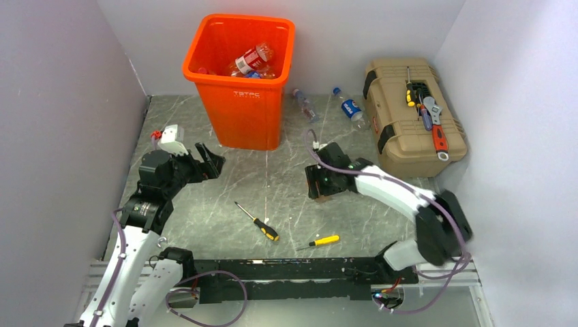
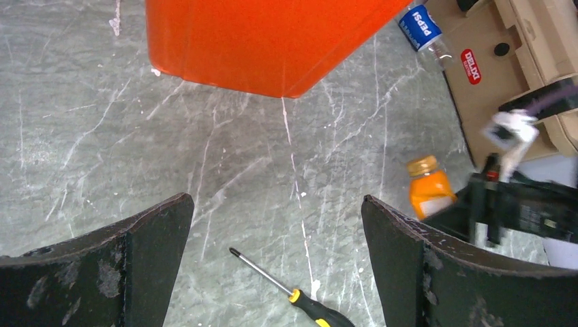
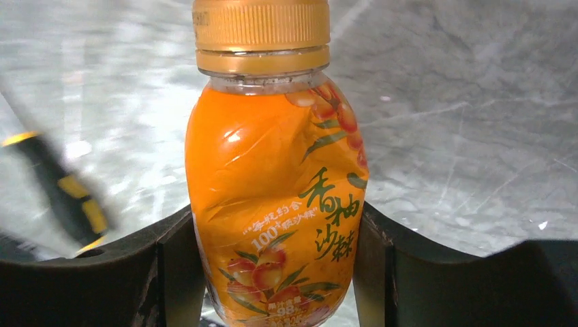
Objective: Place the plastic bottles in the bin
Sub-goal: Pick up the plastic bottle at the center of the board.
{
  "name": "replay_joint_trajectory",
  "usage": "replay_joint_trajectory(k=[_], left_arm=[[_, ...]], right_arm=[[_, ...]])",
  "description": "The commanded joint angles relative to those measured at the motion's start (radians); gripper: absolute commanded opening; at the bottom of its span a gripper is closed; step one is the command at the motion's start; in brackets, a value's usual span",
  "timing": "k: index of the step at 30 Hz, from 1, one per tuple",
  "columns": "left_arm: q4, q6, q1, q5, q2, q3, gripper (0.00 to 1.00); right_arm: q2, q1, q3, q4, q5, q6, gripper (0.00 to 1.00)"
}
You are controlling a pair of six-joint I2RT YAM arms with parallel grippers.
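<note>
The orange bin stands at the back with several bottles inside; its base fills the top of the left wrist view. My right gripper is low over the table's middle, its jaws pressed on both sides of an orange juice bottle with a gold cap, also seen from the left wrist. A clear bottle and a blue-labelled Pepsi bottle lie behind it, right of the bin. My left gripper hangs open and empty near the bin's left front corner.
A tan toolbox with hand tools on its lid sits at the back right. Two yellow-handled screwdrivers lie on the table in front of the arms. Walls close in left, right and behind.
</note>
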Motion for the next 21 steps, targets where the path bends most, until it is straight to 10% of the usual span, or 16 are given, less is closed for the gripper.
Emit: replay_joint_trajectory(k=[1, 7, 14, 21], left_arm=[[0.119, 0.009, -0.004, 0.079, -0.027, 0.001, 0.99], [0.459, -0.187, -0.008, 0.389, -0.05, -0.085, 0.99], [0.881, -0.393, -0.046, 0.649, 0.044, -0.033, 0.99], [0.397, 0.108, -0.421, 0.6, 0.226, 0.24, 0.99]], right_arm=[[-0.339, 0.069, -0.125, 0.317, -0.102, -0.033, 0.48], [-0.721, 0.24, -0.459, 0.906, -0.175, -0.106, 0.44], [-0.789, 0.399, -0.64, 1.374, -0.102, -0.163, 0.42], [-0.717, 0.506, -0.626, 1.48, -0.007, -0.249, 0.42]])
